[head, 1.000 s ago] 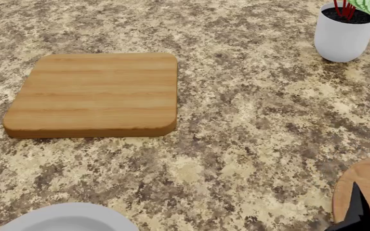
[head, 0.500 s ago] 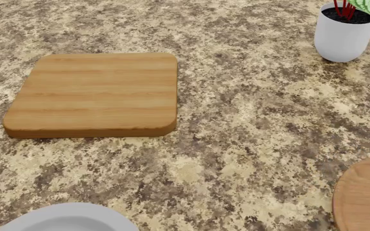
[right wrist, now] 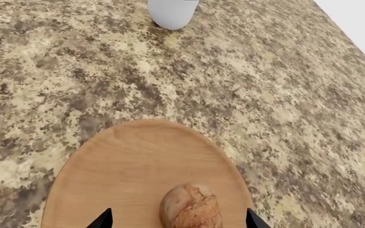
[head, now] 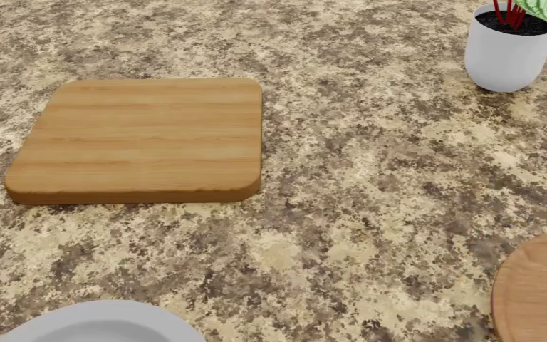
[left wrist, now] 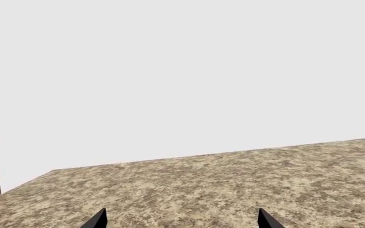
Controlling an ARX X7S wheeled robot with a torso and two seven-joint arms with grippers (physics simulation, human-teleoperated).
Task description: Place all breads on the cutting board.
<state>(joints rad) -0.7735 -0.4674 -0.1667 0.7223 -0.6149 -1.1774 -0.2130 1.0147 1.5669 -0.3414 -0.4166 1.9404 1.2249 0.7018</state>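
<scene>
The cutting board lies bare on the counter at the left of the head view. A small brown roll sits on a round wooden plate, whose edge also shows at the lower right of the head view. My right gripper is open, its two black fingertips standing apart on either side of the roll without touching it. My left gripper is open and empty above bare counter. The pale bread slice is out of view. Neither gripper shows in the head view.
A white plant pot stands at the back right, and it also shows in the right wrist view. A white plate's rim shows at the front left. The speckled counter ends at a far edge against a white wall.
The dark right gripper seen at the lower right a second ago has dropped out of the head view. The board, plates and pot have not moved.
</scene>
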